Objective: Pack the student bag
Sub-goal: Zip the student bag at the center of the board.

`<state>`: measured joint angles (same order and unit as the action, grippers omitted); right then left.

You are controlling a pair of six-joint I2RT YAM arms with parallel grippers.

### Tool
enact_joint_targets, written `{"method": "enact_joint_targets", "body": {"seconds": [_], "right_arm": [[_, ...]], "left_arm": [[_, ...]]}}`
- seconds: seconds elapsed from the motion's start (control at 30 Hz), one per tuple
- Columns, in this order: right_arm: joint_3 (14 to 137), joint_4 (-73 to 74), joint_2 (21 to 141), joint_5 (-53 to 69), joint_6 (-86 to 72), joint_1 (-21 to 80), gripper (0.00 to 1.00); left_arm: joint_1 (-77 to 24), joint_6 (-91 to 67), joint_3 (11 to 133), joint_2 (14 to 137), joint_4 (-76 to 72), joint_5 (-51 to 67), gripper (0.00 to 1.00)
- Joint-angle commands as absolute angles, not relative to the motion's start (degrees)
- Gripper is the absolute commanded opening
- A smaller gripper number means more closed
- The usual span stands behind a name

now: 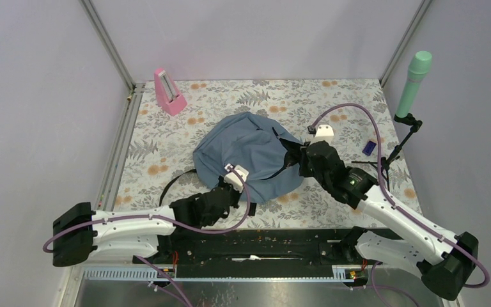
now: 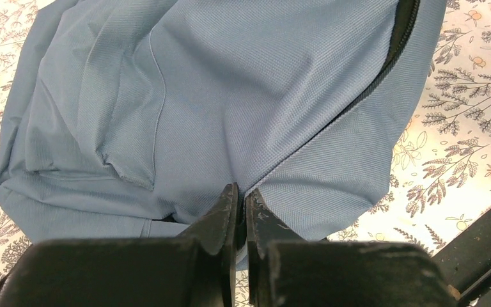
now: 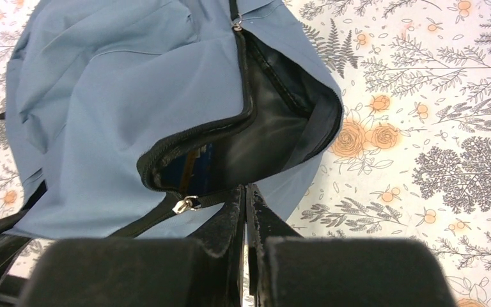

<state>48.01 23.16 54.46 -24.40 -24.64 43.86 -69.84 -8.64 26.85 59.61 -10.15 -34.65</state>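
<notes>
With the bag (image 1: 246, 150) lying on the table (image 1: 351, 96), a fold pinched in the closed left gripper (image 2: 241, 193) and the closed right gripper (image 3: 245, 190), hold unclear, set at its zip mouth (image 3: 262, 131), the thin pinch could be lost if tugged.

Just ahead of my left claw (image 2: 241, 192), the student bag (image 2: 230, 96) reads as matt grey-blue cloth with a fine woven rib. Ahead of my right claw (image 3: 244, 190), its lining (image 3: 275, 128) looks black with a dull sheen. The zipper pull (image 3: 183, 204) beside that claw's tips is shiny metal, and the table cover (image 3: 422, 128) off to its right is a smooth printed sheet.
</notes>
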Motion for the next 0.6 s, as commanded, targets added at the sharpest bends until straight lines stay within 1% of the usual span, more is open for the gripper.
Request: {"method": "enact_joint_targets", "body": {"seconds": [0.0,0.37,0.57], "right_arm": [[49.23,19.11,55.66,-31.67,-20.4,38.69,0.0],[49.15,16.23,58.8,-28.92,-18.42,31.13,0.0],[50.07,15.12,59.7,-23.81,-17.78,29.2,0.0]], "left_arm": [[-68.67,-10.16,25.56,56.4,-3.4,-43.22,0.0],[-68.7,-15.9,24.1,51.9,-0.11,-43.84,0.0],[-68.7,-16.19,24.56,50.04,2.55,-42.63,0.0]]}}
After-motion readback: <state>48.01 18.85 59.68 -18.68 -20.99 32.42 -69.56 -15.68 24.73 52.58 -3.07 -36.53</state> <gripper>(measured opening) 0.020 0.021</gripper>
